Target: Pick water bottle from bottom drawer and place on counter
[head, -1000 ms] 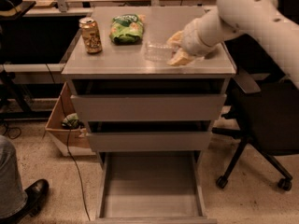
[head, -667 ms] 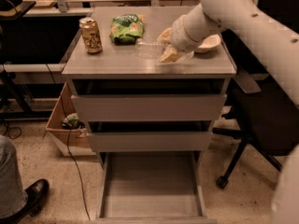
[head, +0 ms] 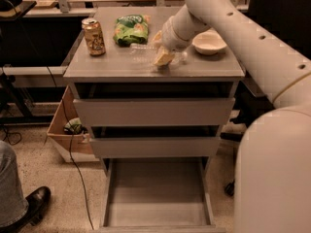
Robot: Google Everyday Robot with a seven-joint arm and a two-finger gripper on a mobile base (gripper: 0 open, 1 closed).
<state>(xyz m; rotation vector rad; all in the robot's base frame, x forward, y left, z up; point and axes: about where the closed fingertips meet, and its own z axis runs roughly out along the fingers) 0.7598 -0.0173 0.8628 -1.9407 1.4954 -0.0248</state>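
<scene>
The water bottle (head: pixel 141 52), clear and crinkled, lies on its side on the grey counter (head: pixel 107 64), near the middle and in front of the green bag. My gripper (head: pixel 163 55) comes in from the upper right and is opening at the bottle's middle, with a yellowish finger (head: pixel 164 58) on its near side. The bottle rests on or just above the counter top. The bottom drawer (head: pixel 156 193) is pulled open below, and its tray shows nothing inside.
A gold-tan drink can (head: pixel 94 37) stands at the counter's left. A green snack bag (head: pixel 130 29) lies at the back. A white bowl (head: pixel 209 42) sits at the right. The two upper drawers are partly open. A cardboard box (head: pixel 68 135) and a person's shoe (head: pixel 31 203) are at the left.
My gripper and the bottle have moved left towards the middle of the counter. The bowl behind the arm now shows in full.
</scene>
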